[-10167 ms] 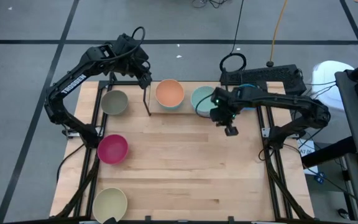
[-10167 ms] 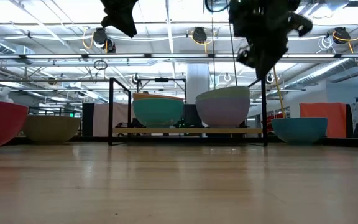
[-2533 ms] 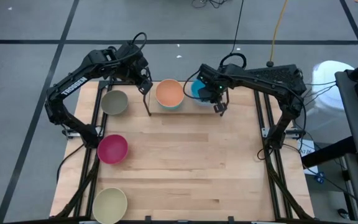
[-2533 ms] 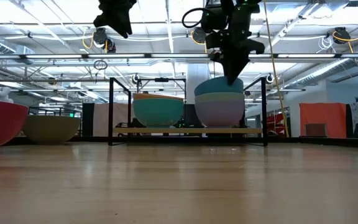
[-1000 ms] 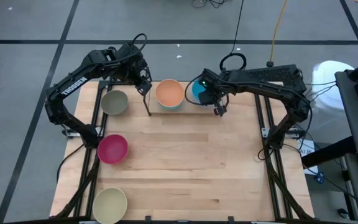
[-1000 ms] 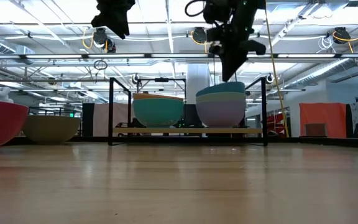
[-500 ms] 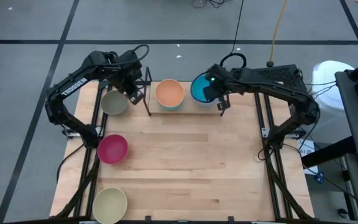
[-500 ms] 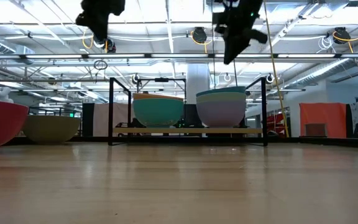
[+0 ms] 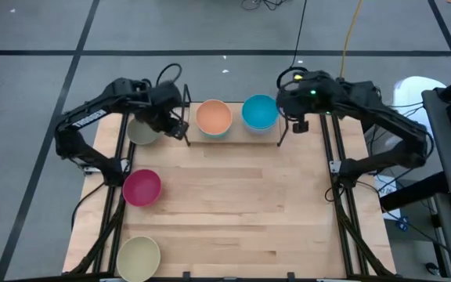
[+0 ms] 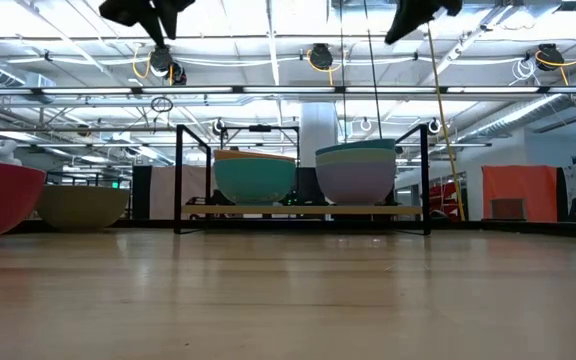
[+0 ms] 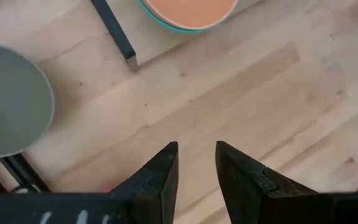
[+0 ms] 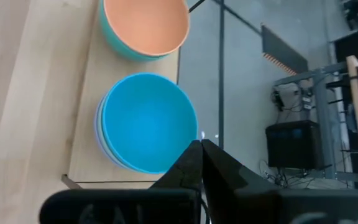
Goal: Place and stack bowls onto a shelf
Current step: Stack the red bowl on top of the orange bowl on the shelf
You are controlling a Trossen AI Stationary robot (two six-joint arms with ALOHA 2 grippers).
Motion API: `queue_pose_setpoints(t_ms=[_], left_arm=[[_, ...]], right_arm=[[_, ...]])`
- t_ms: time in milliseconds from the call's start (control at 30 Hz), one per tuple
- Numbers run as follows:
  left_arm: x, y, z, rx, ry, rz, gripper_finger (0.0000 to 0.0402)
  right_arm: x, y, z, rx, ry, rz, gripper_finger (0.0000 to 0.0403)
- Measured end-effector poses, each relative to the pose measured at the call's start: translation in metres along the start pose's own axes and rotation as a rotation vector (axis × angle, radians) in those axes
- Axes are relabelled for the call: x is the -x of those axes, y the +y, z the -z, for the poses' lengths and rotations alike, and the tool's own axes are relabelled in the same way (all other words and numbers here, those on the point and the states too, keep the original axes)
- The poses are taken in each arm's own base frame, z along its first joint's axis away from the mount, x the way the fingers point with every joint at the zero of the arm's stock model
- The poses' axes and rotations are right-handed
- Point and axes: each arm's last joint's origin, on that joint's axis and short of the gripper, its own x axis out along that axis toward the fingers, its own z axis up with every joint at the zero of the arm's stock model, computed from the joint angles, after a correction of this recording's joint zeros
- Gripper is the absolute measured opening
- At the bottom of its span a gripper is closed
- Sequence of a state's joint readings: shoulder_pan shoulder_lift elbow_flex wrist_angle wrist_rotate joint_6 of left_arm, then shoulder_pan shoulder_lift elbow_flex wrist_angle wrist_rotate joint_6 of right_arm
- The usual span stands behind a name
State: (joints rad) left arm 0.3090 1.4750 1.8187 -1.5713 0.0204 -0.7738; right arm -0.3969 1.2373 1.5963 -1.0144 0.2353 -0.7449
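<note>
The shelf (image 10: 303, 211) stands at the table's far edge and bears two stacks. The orange bowl (image 9: 214, 117) sits in the cyan bowl (image 10: 255, 181). The blue bowl (image 9: 259, 112) sits on the pale green and lavender bowls (image 10: 356, 180). The olive-grey bowl (image 9: 142, 130) rests on the table left of the shelf. My left gripper (image 9: 176, 125) hangs between that bowl and the shelf's left frame, open by a narrow gap (image 11: 194, 149), empty. My right gripper (image 9: 297, 123) is shut (image 12: 201, 144) and empty, high by the shelf's right end.
The magenta bowl (image 9: 142, 188) rests at the table's left edge and the cream bowl (image 9: 138, 257) at its near left corner. The black frame rails (image 9: 343, 196) run along both table sides. Bare wood (image 9: 241, 204) fills the middle and right.
My right gripper has risen from just above the blue bowl and gone toward the table's far edge, by the shelf's right end. The blue bowl stays on its stack. My left gripper has gone toward the near edge, beside the olive-grey bowl.
</note>
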Motion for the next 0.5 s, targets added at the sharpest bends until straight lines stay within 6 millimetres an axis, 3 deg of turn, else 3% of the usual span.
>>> queue_pose_setpoints(t_ms=[333, 500], left_arm=[[0.001, -0.041, 0.052, 0.087, -0.08, -0.032, 0.0113], [-0.023, -0.052, 0.087, 0.137, -0.019, -0.103, 0.0113]], right_arm=[[0.042, 0.0, 0.015, -0.026, -0.08, 0.074, 0.0], [0.055, 0.0, 0.02, -0.035, -0.107, 0.099, 0.0]])
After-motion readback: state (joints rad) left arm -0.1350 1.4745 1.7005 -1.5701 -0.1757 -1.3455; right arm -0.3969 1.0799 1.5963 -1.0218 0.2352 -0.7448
